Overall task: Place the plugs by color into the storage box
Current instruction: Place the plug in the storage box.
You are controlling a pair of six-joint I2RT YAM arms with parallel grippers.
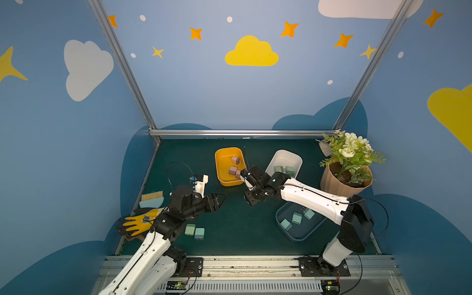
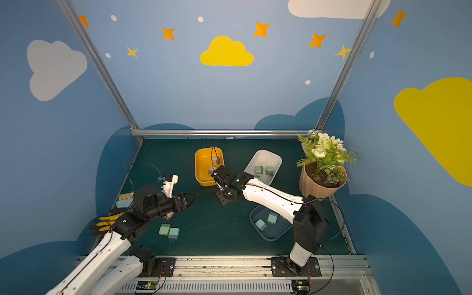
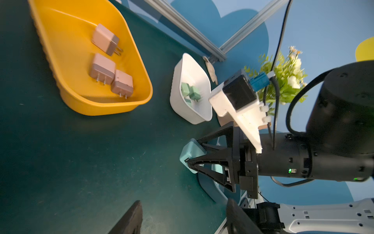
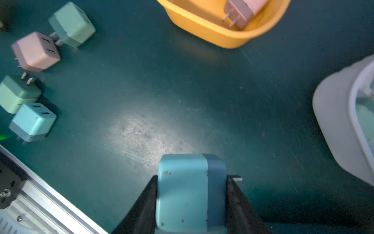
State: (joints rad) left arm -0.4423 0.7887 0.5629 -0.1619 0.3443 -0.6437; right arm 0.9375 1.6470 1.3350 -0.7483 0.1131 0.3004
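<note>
In a top view the right end effector (image 1: 251,198) hides its load; 2 loose plugs (image 1: 190,229) lie beside the left arm (image 1: 150,245), which may cover more.

Left wrist: the left end effector (image 3: 183,217) is cut off, its tips apart and empty.

Right wrist: the right end effector is clamped on a teal plug (image 4: 182,192) over the bare counter (image 4: 202,91).

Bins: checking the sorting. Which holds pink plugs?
The orange-yellow plastic bin: three pastel pink plugs lie inside; the white bin and dark blue bin show only greenish ones.

Robot lab test booth, kid-room decor. Alu frame post (image 1: 123,63), blue walls w/ cloud decal (image 1: 251,52) & stars upper frame. Left arm (image 1: 143,258) & right arm (image 1: 314,199) bolted to rail (image 1: 242,265) at bottom edge, green surface (image 1: 229,229) mid-frame.
</note>
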